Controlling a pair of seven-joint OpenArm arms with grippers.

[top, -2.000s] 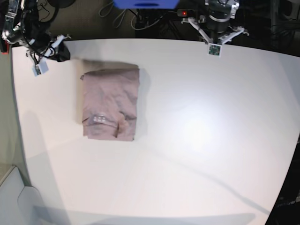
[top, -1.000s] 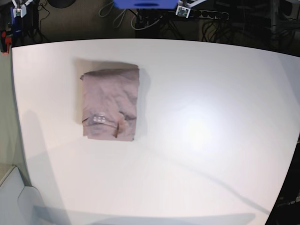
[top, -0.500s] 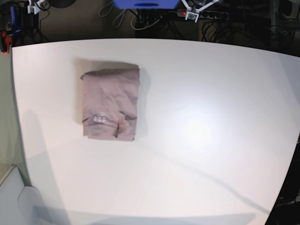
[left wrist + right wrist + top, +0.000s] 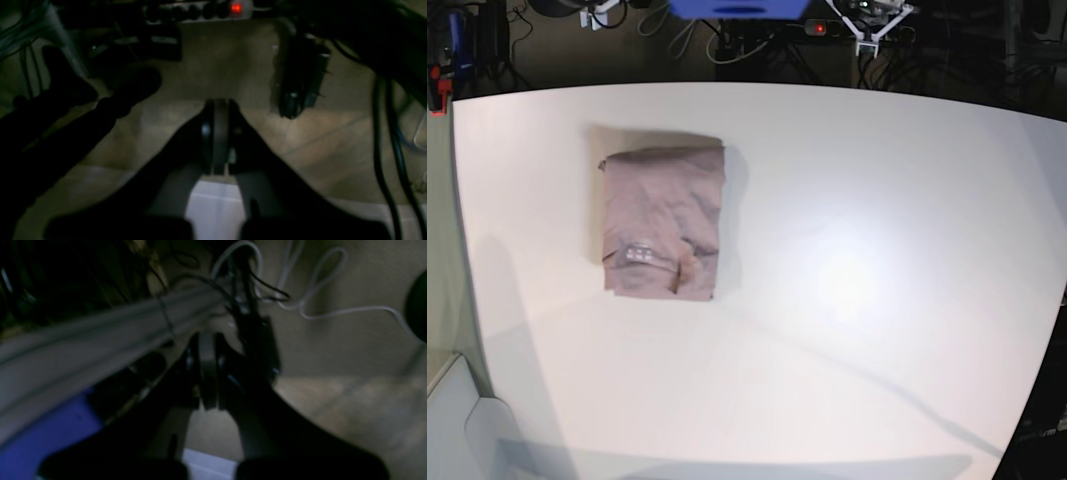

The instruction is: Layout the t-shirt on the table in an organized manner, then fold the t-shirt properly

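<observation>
Seen from the base view, a dusty mauve cloth t-shirt [image 4: 663,222] lies folded into a compact rectangle on the left part of the large white smooth tabletop [image 4: 857,260], its small pale neck label [image 4: 638,254] facing up near the front edge of the fold. Neither wrist camera shows the shirt. The left gripper [image 4: 215,133] has its jaws clenched on nothing, hanging over a beige floor [image 4: 300,143] beyond the table's edge, with a power strip lit by a red lamp [image 4: 236,8] farther off. The right gripper [image 4: 207,370] likewise has its jaws pressed together and empty, blurred, with white cables [image 4: 313,306] looping on the floor behind it. In the base view, dark cabling and a blue block [image 4: 737,8] line the far side of the room.
</observation>
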